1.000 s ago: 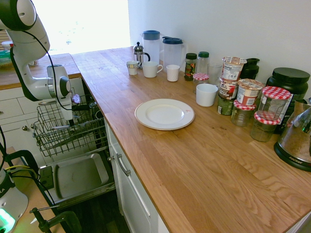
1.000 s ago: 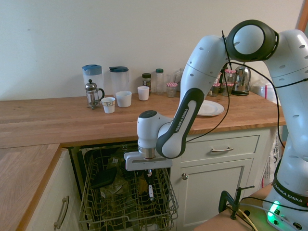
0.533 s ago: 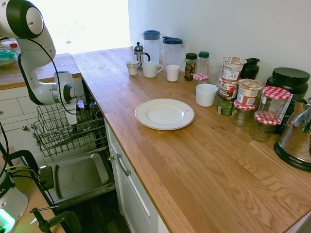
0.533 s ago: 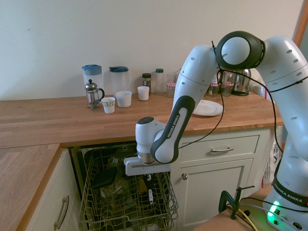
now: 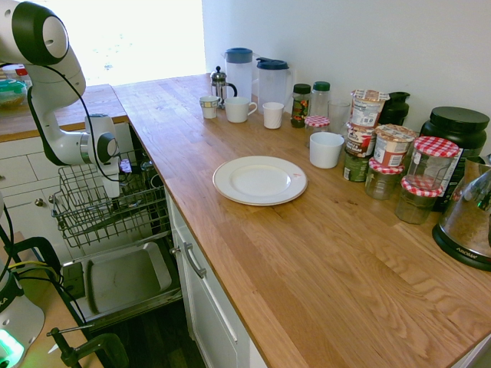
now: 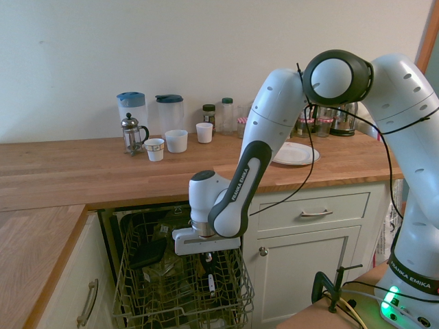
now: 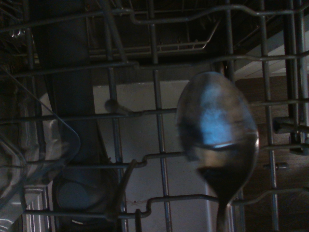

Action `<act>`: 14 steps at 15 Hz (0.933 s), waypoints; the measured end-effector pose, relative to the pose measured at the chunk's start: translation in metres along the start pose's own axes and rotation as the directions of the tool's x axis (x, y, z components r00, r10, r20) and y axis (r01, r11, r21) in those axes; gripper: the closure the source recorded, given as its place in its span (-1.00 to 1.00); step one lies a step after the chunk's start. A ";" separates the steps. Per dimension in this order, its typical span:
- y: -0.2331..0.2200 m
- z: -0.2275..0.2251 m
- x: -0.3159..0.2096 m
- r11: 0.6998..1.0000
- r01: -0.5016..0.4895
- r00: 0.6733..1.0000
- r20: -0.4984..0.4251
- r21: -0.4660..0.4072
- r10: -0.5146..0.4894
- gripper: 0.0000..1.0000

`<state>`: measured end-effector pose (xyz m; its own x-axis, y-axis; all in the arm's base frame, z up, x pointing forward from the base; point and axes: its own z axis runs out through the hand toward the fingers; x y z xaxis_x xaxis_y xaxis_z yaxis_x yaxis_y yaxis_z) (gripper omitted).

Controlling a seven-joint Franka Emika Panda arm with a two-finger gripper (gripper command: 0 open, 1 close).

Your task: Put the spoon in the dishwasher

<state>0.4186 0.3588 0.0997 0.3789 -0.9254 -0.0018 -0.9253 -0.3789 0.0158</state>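
I see the gripper [image 6: 209, 259] only in part: in the second exterior view its dark fingers dip into the rack [image 6: 137, 305] and blur into the wires, and in the first exterior view the white wrist hides them. They are closed on the spoon [image 6: 210, 282], which sticks out roughly level from them, inside the dishwasher [image 5: 123, 280] rack, towards its right side in the second exterior view. There the spoon is a thin pale sliver; in the first exterior view I cannot make it out.

The wrist view alone shows its shape: a smooth oval metal bowl [image 7: 217, 116] with a bluish reflection, narrowing to a thin handle cut off by the edge. Behind it run dark grey wires in a grid, with a clear curved glass or plastic item [image 7: 34, 159] at one side, too dim to name.

The first exterior view shows what the other hides: the flat grey steel door panel [image 5: 126, 277] lying open below the rack, and a round white plate [image 5: 259, 180] on the wood-grain counter [image 5: 322, 268].
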 end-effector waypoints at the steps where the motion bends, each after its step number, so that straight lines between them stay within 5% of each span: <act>1: 0.000 0.000 -0.001 1.000 -0.001 1.000 0.001 -0.001 0.001 -1.00; 7: 0.003 -0.011 -0.004 1.000 0.003 1.000 -0.006 0.012 -0.003 -1.00; 14: 0.029 -0.099 -0.024 0.996 -0.016 1.000 -0.024 0.092 0.018 -1.00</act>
<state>0.3845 0.3702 0.1992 0.3624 -0.9318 0.0222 -0.9287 -0.3630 -0.0759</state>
